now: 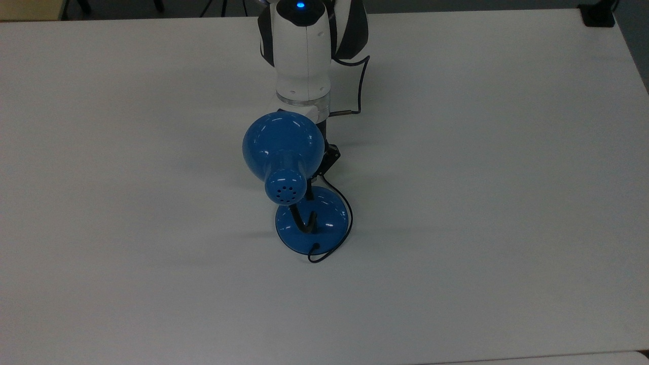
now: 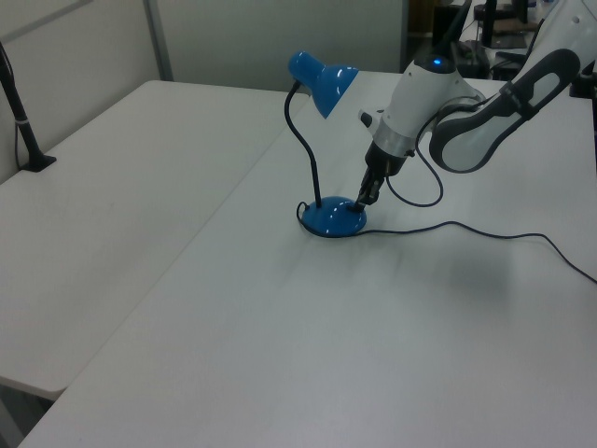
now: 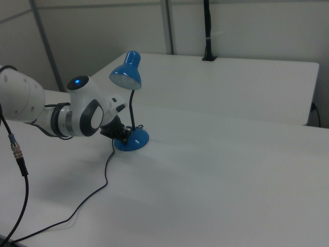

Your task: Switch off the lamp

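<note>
The near part of the white bench (image 1: 152, 304) is plain, with the same even grey tone everywhere, also under the lamp.

The lamp (image 1: 282, 147) stands about in the middle of the bench, well away from all four edges. Its round blue base (image 1: 332, 223) is flat on the surface. On the near side of the base, a thin black cord (image 1: 317, 256) makes a small loop and then bends around the base along the top view's right. In the left view the same cord (image 2: 466, 227) runs away over the bench toward the left view's right edge.

From the base a black bendable neck (image 1: 304, 220) goes up and curves. It carries the blue bell-shaped shade (image 2: 328, 82), which is tilted and opens toward the arm's side.

Just behind the base, under the shade, is the tool (image 2: 359, 199). It points steeply down and its tip is on the far slope of the base, touching it or very nearly touching. The tool is together, and it looks only like one dark shape.

Farther back, the white arm (image 1: 301, 56) reaches in from the far edge of the bench, with a blue light on top. A black cable (image 1: 361, 76) hangs beside it on the top view's right.
</note>
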Robot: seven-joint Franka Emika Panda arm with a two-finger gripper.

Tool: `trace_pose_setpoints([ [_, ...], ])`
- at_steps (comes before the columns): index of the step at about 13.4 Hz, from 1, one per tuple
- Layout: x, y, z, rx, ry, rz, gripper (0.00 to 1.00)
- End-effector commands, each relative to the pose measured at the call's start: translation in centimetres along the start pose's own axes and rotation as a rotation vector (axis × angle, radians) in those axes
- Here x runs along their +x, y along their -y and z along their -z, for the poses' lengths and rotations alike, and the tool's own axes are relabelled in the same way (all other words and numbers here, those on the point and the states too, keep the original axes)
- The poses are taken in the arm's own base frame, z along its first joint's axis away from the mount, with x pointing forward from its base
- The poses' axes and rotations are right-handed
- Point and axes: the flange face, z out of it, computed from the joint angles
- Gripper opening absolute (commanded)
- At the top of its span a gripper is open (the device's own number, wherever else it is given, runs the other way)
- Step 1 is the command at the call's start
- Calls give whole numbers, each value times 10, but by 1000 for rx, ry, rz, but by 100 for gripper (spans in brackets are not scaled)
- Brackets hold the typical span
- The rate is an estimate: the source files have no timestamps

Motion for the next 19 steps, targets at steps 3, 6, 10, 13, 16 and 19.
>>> trace_pose_setpoints([
  [3,-6,-7,28,-16,127,-3,0],
  [6,-7,-12,81,-31,236,-19,1],
  [10,3,-25,157,-21,323,-79,7],
  [13,13,-32,202,-2,359,-115,19],
  [16,25,-37,241,-2,392,-125,45],
  [19,28,-39,263,-7,387,-132,100],
])
